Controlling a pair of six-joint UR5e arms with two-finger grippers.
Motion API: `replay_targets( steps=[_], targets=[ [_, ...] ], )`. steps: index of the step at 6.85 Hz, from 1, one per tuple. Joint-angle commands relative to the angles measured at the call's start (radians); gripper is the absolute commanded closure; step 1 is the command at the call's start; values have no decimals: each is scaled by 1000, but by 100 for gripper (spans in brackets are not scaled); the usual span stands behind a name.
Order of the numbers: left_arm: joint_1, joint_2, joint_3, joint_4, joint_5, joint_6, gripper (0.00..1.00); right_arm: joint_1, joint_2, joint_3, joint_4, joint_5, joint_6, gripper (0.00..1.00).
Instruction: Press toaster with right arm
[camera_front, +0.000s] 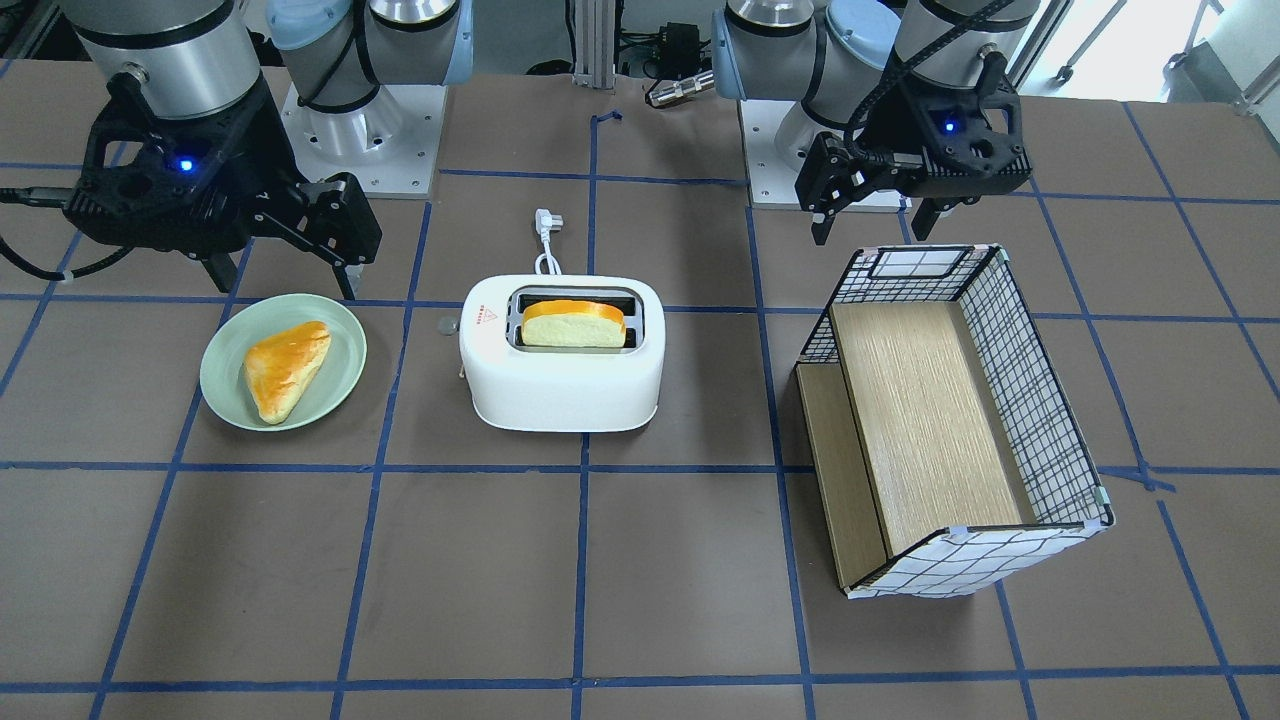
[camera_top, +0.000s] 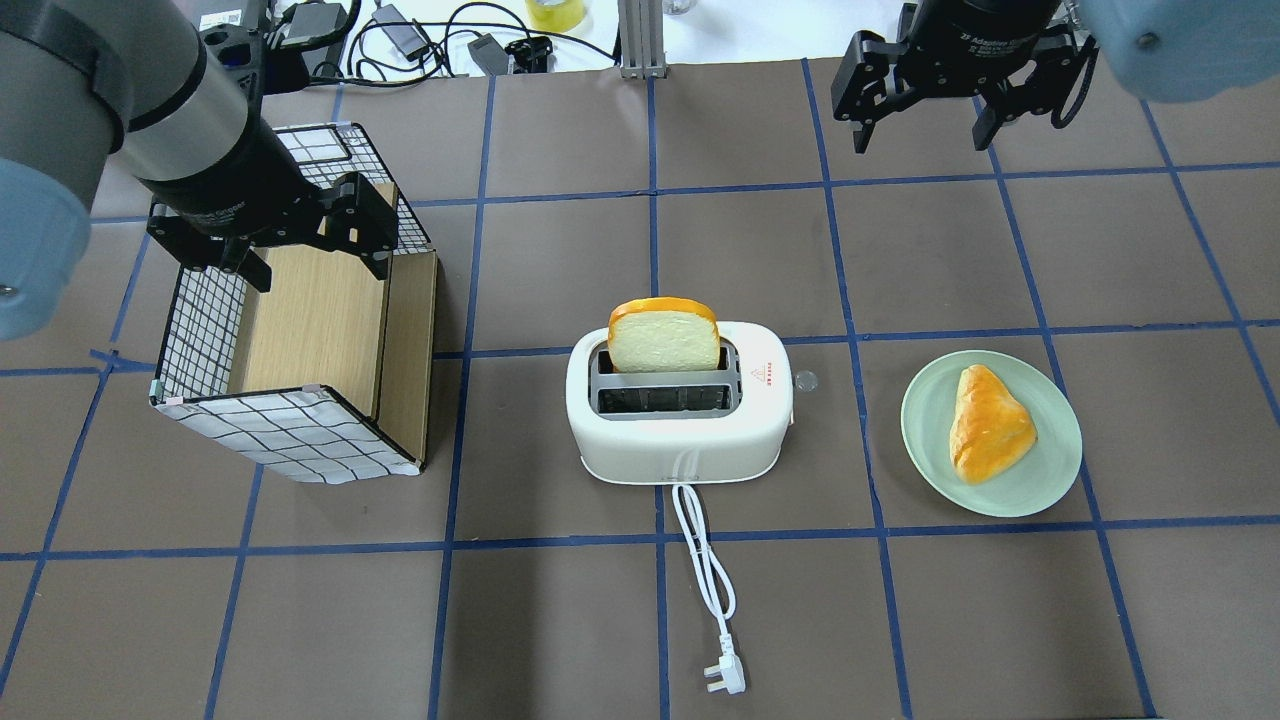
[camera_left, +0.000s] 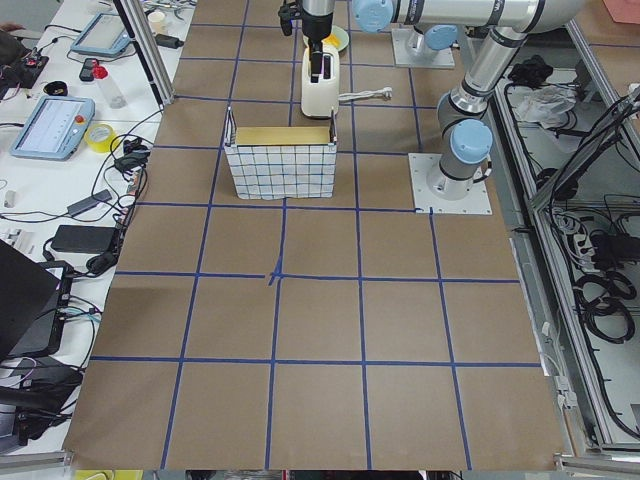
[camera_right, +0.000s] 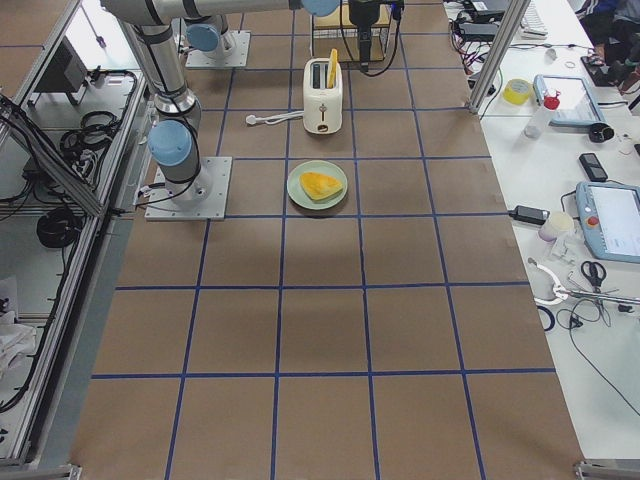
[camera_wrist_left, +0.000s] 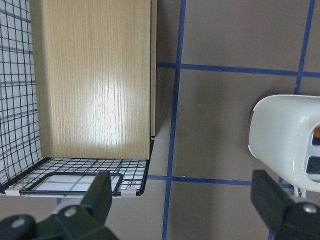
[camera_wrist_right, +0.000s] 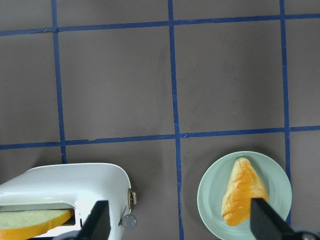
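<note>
1. Front-facing view: the toaster (camera_front: 560, 385) sat mid-surface (camera_front: 640, 580) with a bread slice (camera_front: 573, 325) standing in one slot. You had the right hand (camera_front: 283, 275) hanging up by the plate (camera_front: 222, 395), fingers spread, gripping nothing, clear of the toaster. The left hand (camera_front: 872, 228) hung by the back edge of the checkered box (camera_front: 1020, 400), fingers spread as well.
2. Overhead: the little grey lever (camera_top: 806, 380) stuck out of the toaster's end facing the plate, where a pastry (camera_top: 988, 425) lay. The white cord (camera_top: 705, 570) trailed off the toaster toward the robot's side.
3. Left side view: the toaster sat beyond the box. The hands were too small to read there.
4. Right side view: the plate came first, with the toaster beyond it.
5. Left wrist: the box's wooden inside was on the left and the toaster's rounded end at the right edge, with both fingers wide apart along the bottom.
6. Right wrist: the toaster's end with the lever was at bottom left and the plate at bottom right, with the fingertips apart and bare surface between.
</note>
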Motion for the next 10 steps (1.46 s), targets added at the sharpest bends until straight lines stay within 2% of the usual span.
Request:
replay_targets(
  steps=[1, 4, 5, 6, 10],
  targets=[
    [0, 0, 0, 0, -1, 0, 0, 0, 0, 0, 3, 0, 1, 0],
    [0, 0, 0, 0, 1, 0, 0, 0, 2, -1, -6, 4, 17, 2],
    [0, 0, 0, 0, 1, 0, 0, 0, 0, -1, -3, 7, 20, 55],
    [0, 0, 0, 0, 1, 0, 0, 0, 2, -1, 12, 15, 18, 100],
    [0, 0, 0, 0, 1, 0, 0, 0, 0, -1, 26, 6, 18, 100]
  ],
)
